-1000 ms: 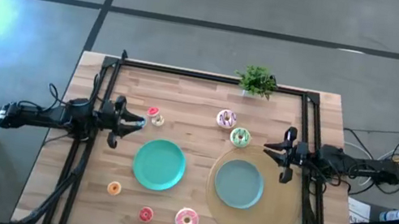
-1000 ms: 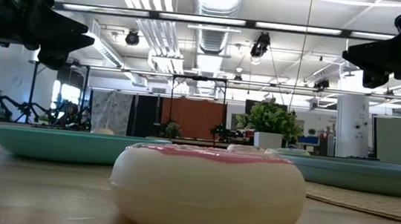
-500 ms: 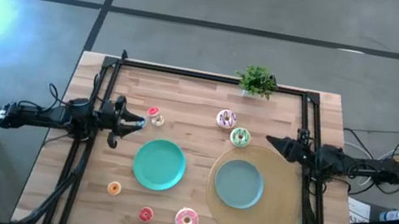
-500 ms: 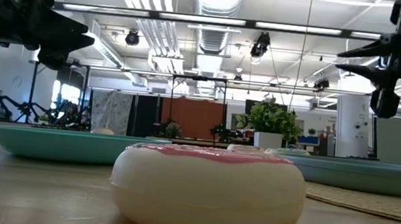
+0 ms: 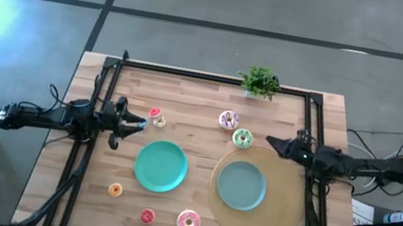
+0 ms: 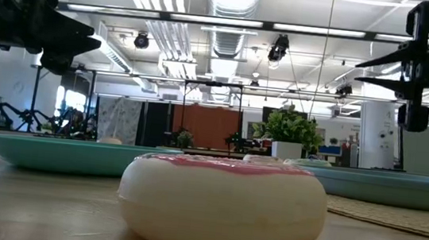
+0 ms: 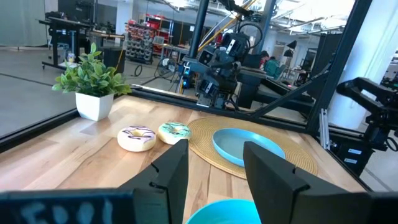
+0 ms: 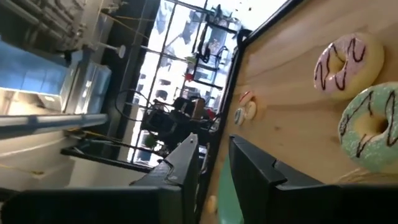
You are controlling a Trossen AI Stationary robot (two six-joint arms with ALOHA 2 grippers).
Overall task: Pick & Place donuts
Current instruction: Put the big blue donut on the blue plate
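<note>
1. Flat on the table, holes up, lie all the donuts: purple and green far, right of centre; pink at the near edge, with red and orange to its left.
2. Right gripper (rolled on its side) hovers just right of the green donut, fingers narrowly parted, holding nothing.
3. Left gripper hangs at the left beside three tiny donuts, slightly spread, empty.
4. No writing is readable.
</note>
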